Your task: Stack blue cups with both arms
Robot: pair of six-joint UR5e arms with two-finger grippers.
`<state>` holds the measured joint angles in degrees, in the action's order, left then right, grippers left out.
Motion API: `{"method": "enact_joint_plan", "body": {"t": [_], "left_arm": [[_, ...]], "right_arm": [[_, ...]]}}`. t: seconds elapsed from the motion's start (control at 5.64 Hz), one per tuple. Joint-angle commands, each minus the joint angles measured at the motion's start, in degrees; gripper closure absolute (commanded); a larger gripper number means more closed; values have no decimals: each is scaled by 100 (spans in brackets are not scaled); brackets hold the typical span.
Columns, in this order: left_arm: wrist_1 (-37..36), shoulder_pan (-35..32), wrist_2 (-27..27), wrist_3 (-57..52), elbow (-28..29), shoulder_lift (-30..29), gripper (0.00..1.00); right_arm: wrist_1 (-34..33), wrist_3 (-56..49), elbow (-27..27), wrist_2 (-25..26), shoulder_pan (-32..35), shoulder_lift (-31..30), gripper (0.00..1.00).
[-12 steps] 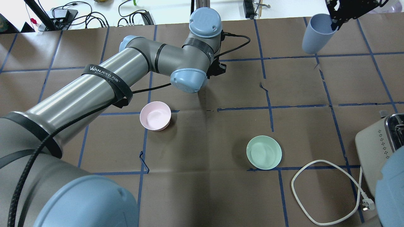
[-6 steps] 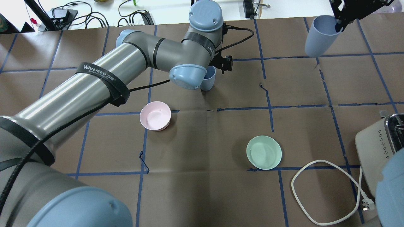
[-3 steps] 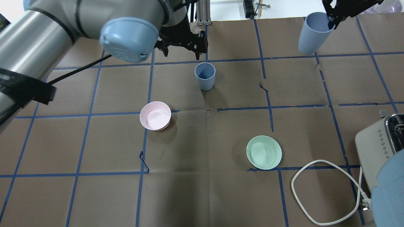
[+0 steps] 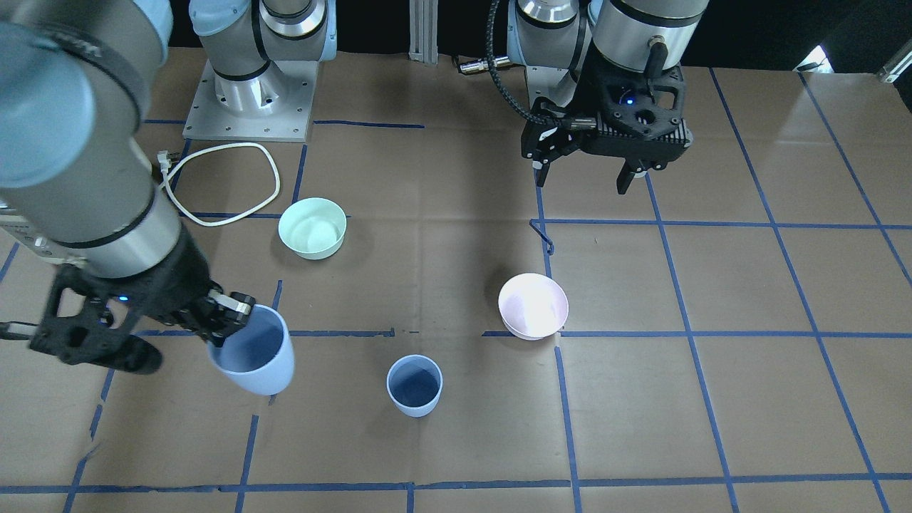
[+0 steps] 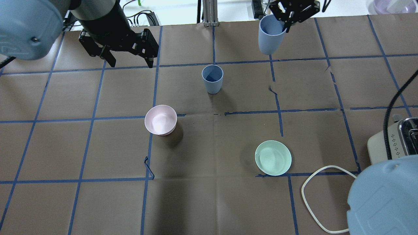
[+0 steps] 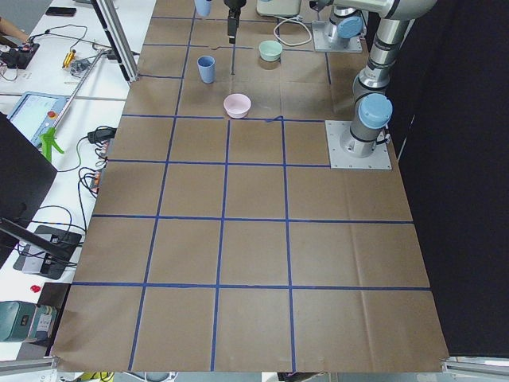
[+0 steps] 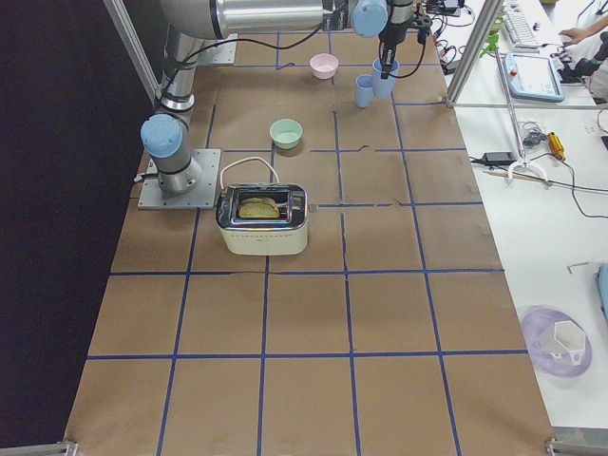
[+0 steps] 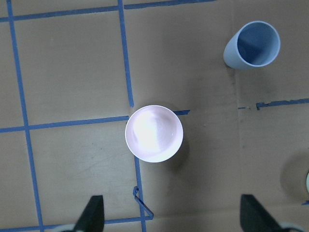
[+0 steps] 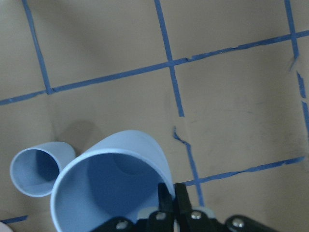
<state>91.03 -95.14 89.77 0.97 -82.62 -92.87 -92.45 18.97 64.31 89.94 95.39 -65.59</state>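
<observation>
Standing blue cup [image 4: 414, 385] is recorded upright on the paper-covered table [image 4: 712, 399] in the front-facing view, rim unobstructed, bare paper on every side. The held blue cup [image 4: 253, 353] is seen near it on the view's left, tilted and lifted, its rim pinched by the right gripper [image 4: 229, 318]; a strip of bare paper separates the two. The pink bowl [image 4: 533, 305] is the nearest neighbour, apart from the standing blue cup; the green bowl [image 4: 312, 227] and white cable [image 4: 221, 185] lie nearer the robot's base. The left gripper [image 4: 581, 182] is noted near the base, fingers spread wide, nothing between them. In the overhead view the same spread is confirmed, and the held blue cup shows right of the standing one, not over it. In the left side view the cups are too small for detail. In the right side view they appear just beside each other, with a toaster [image 7: 263, 218] well apart. In the left wrist view the pink bowl lies between the spread fingertips [image 8: 95, 212], the standing blue cup toward the upper right. In the right wrist view the fingers are seen clamped on the held rim, the other cup's mouth just beside it.
</observation>
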Motion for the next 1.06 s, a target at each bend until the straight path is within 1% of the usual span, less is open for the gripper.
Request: {"method": "enact_joint_plan", "body": {"t": [0.0,0.18,0.53,0.89], "left_arm": [[38,241,-4,-10,-87,241,1],[12,268,5,138,-148,269,1],[29,417,-12,280,-131,313,1],[38,619,-13,185,-201,418,1]], "right_arm": [[-237,1411,-303,-29,942,404,91],[-273,1625,-461,-29,1085,615,91],[-326,1540,-358,15,1104,871,91],[-326,1531,-217,-38,1104,864,91]]}}
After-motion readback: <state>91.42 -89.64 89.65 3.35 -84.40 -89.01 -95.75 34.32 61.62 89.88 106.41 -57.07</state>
